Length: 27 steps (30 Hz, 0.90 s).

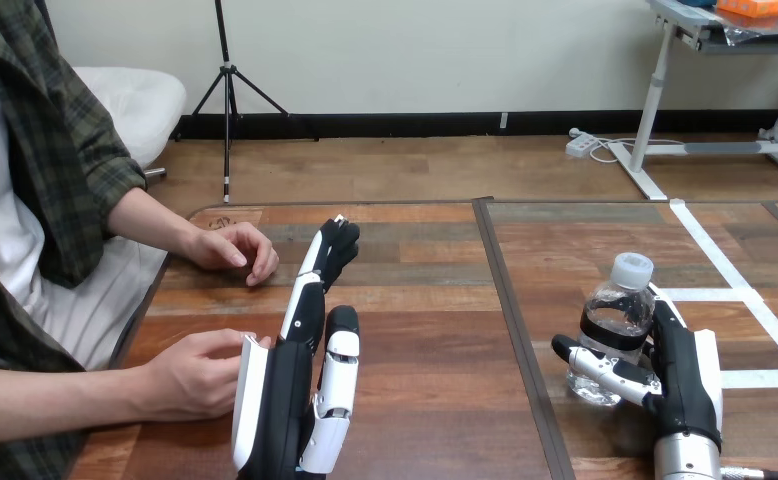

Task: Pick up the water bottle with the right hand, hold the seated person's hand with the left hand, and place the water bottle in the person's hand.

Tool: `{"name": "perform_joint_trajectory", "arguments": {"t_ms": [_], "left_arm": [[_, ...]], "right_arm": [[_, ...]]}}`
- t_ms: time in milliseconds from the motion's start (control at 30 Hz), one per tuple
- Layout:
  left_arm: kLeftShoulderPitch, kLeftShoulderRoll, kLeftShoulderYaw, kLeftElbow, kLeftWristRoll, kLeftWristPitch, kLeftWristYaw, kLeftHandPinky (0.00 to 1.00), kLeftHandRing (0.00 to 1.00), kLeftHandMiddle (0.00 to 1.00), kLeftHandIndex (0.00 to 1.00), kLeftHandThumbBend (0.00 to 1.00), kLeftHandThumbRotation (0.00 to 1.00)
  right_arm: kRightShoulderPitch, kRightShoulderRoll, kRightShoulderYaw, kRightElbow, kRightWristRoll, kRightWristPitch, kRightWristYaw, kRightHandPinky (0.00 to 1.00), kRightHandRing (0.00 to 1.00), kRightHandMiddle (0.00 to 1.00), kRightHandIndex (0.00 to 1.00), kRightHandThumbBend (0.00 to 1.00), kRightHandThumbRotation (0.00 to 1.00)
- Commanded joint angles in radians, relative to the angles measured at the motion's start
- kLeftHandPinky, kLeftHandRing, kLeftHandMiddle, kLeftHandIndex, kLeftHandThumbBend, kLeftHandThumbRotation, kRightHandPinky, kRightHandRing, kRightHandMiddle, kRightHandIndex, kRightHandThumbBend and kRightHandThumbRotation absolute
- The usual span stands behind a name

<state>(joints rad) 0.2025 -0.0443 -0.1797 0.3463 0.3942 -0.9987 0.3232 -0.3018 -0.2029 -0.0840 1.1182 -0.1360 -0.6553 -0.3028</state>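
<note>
I see the wooden table (435, 330), split by a dark seam (510, 300) into two boards. On the right board the water bottle (615, 325) stands upright, beside white tape lines (710, 245). On the left board rest the person's far hand (233, 250) and the person's near hand (197, 372).

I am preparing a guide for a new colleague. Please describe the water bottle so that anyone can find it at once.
Look at the wooden table, its right half, where white tape lines run. There the water bottle stands upright in the robot's right hand, thumb across its front. It alone is clear plastic, with a white cap and a dark band.
</note>
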Motion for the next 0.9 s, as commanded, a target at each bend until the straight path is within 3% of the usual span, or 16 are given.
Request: {"name": "perform_joint_trajectory", "arguments": {"t_ms": [0, 867], "left_arm": [[-0.052, -0.009, 0.004, 0.001, -0.003, -0.012, 0.003, 0.92, 0.90, 0.91, 0.94, 0.07, 1.00], [-0.049, -0.009, 0.008, -0.002, -0.010, -0.016, 0.005, 0.92, 0.90, 0.91, 0.93, 0.07, 1.00]], "right_arm": [[-0.073, -0.021, -0.008, -0.024, 0.002, 0.003, -0.010, 0.77, 0.86, 0.89, 0.86, 0.76, 0.12], [-0.105, 0.020, -0.039, -0.013, 0.049, -0.017, -0.054, 0.64, 0.70, 0.72, 0.71, 0.74, 0.00]]}}
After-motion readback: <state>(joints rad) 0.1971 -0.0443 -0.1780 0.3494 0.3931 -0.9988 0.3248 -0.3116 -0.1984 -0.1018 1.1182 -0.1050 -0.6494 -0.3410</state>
